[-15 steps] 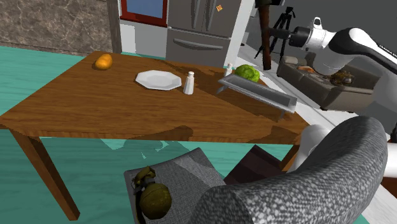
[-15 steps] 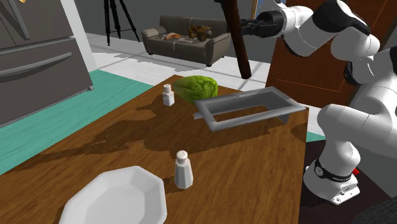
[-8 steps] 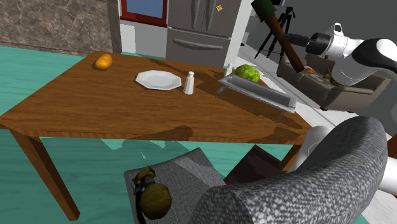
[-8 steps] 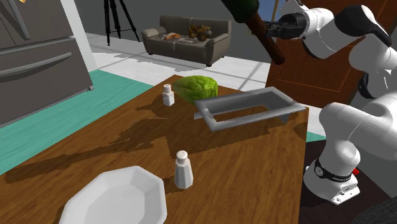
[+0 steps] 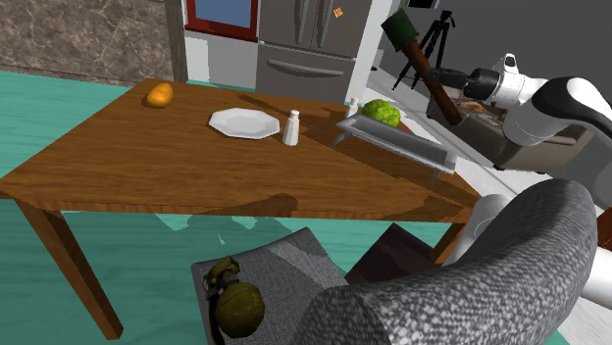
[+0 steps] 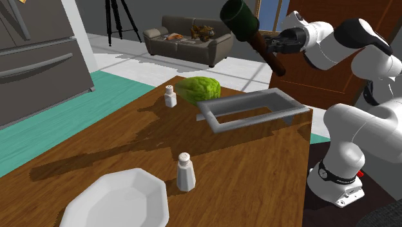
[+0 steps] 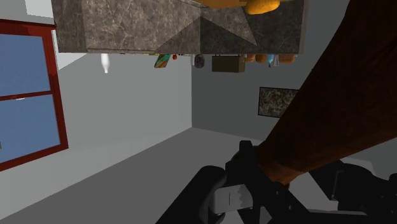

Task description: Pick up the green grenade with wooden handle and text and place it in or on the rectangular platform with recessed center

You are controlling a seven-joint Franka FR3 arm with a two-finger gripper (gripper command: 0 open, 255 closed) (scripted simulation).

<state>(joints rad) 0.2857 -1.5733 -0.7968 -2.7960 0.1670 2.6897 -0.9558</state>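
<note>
The grenade has a dark green head (image 5: 400,27) and a long brown wooden handle (image 5: 437,80). It hangs in the air, tilted, above and beyond the grey rectangular platform (image 5: 412,147) at the table's far right end in the shoulder view. My gripper (image 5: 441,78) is shut on the handle's middle. In the second exterior view the head (image 6: 239,18) is up and left of the gripper (image 6: 273,45), over the platform (image 6: 254,122). The wrist view has the handle (image 7: 324,108) running out from between the black fingers (image 7: 245,162).
A green lettuce (image 6: 200,89) lies just behind the platform with a shaker (image 6: 170,96) beside it. A second shaker (image 6: 185,171), a white plate (image 5: 243,123) and an orange loaf (image 5: 159,94) sit on the wooden table (image 5: 147,162). A grey chair (image 5: 471,284) stands close by.
The grenade has tipped from upright to slanted and its head has dropped lower. The gripper holding it has moved mostly down in the shoulder view.
</note>
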